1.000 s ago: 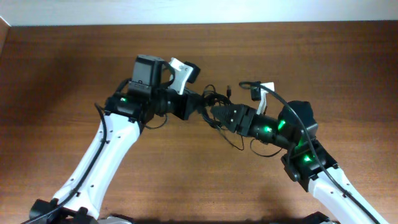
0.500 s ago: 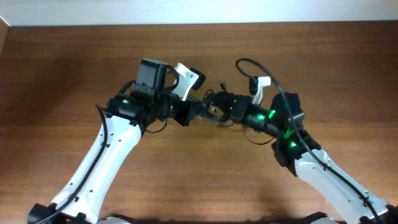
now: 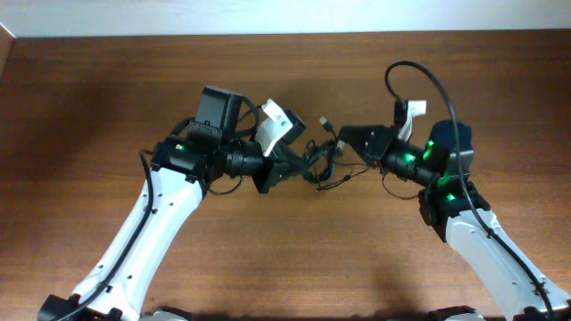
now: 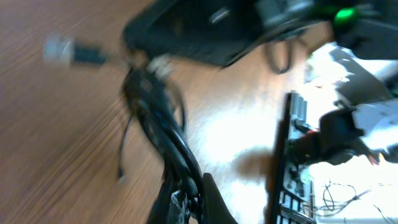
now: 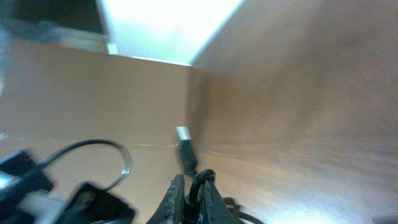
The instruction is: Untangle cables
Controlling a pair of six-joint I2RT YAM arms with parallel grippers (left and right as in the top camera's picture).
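**Both grippers pinch the cables mid-frame**

Overhead, the cables (image 3: 322, 160) sit as a knotted bundle between the two grippers, just above the frame's center, over the wooden table (image 3: 107, 98). The left gripper (image 3: 299, 166) has its jaws pressed together on the bundle's left side. In its wrist view, blurred strands run up from the bottom edge. The right gripper (image 3: 346, 141) pinches a strand on the right. In its wrist view the jaws close on a small loop, with a plug (image 5: 185, 152) just beyond.
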